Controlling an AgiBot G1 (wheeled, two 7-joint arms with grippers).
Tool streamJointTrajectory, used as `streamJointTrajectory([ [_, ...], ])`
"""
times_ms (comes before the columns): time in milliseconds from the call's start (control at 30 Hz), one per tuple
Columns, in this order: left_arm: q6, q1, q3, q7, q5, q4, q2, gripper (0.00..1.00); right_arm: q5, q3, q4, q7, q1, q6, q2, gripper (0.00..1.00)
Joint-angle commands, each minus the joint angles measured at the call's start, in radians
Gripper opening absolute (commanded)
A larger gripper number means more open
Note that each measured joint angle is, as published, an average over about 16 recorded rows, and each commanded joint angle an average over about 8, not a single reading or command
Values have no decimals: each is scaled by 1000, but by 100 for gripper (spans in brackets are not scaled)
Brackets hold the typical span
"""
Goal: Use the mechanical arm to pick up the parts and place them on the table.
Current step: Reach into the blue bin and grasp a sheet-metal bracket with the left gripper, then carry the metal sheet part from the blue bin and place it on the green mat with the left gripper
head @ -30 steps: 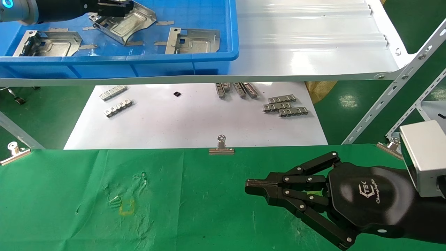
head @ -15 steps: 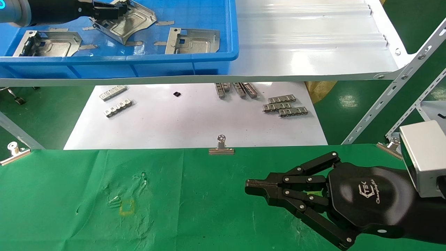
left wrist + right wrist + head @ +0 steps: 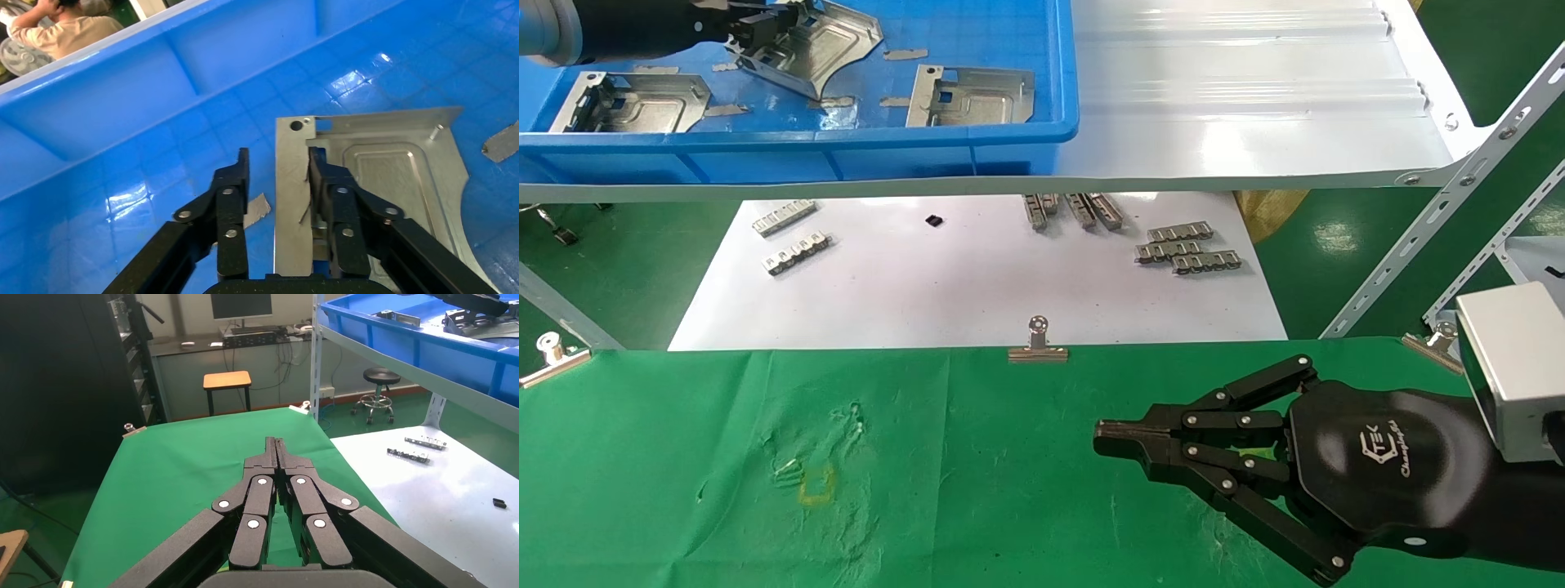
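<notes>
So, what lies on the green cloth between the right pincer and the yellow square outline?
Nothing: the head view shows only bare wrinkled green cloth between the right pincer and the yellow square outline. The left pincer works in the blue bin.

One marking can be read. In the head view, the glossy black hexagonal palm of the right gripper (image 3: 1120, 433), over the wrinkled green cloth worktop (image 3: 928, 490), carries a white angular emblem with the letters "TEK"; beneath it runs a line of slanted white script too small to make out. No other surface in any of the three views bears legible text.
</notes>
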Motion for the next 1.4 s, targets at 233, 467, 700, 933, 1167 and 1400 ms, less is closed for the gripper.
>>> streamJointTrajectory([
  [233, 40, -9, -5, 6, -8, -9, -7, 0, 0, 0, 0, 0, 0, 0, 0, 77],
  [467, 207, -46, -26, 44, -40, -47, -45, 0, 0, 0, 0, 0, 0, 0, 0, 100],
  [700, 416, -69, -47, 109, -76, -76, -107, 0, 0, -1, 0, 0, 0, 0, 0, 100],
  [933, 659, -70, -65, 198, -112, -102, -163, 0, 1, -1, 0, 0, 0, 0, 0, 100],
  [1167, 815, -49, -69, 284, -151, -145, -199, 0, 1, -1, 0, -1, 0, 0, 0, 100],
  [1400, 832, 41, -27, 299, -257, -337, -274, 0, 1, -1, 0, -1, 0, 1, 1, 100],
])
